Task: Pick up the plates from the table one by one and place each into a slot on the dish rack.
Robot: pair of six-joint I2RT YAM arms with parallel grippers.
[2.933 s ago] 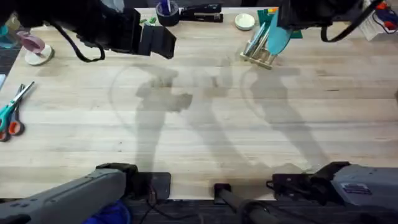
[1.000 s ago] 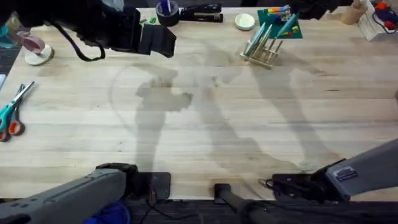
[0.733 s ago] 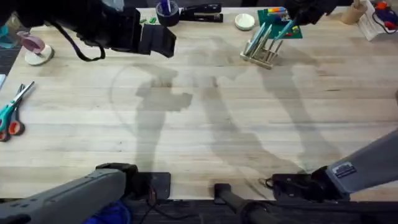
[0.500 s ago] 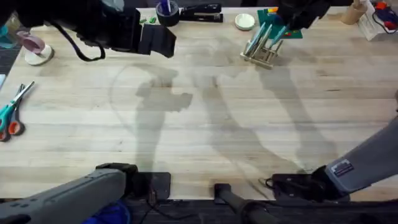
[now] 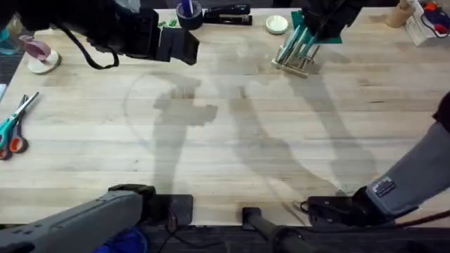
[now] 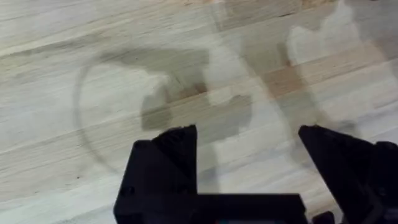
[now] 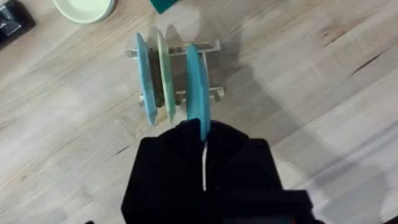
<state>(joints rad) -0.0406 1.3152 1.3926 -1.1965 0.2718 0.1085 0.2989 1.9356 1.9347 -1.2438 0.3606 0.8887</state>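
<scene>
A: How will these plates handle, do you reckon?

B: Thin, stiff and light, I'd judge, and probably slick on the faces, so the rim is the place to pinch. That is where the right pincer has the turquoise plate: closed on its near edge, the plate standing on edge in the dish rack.

A: And the left pincer?

B: Fingers apart, holding nothing, over bare desk well away from the rack, which stands towards the back of the desk, a bit right of centre.

A: Count them for me, left to right.

B: From the right wrist view: one blue plate, one pale teal plate, then the turquoise one. Three plates, all upright between the dowels, close together; one rack. I see no plate lying flat on the desk.

A: Any risk?

B: A hard release could rock the thin plate against its neighbour.
</scene>
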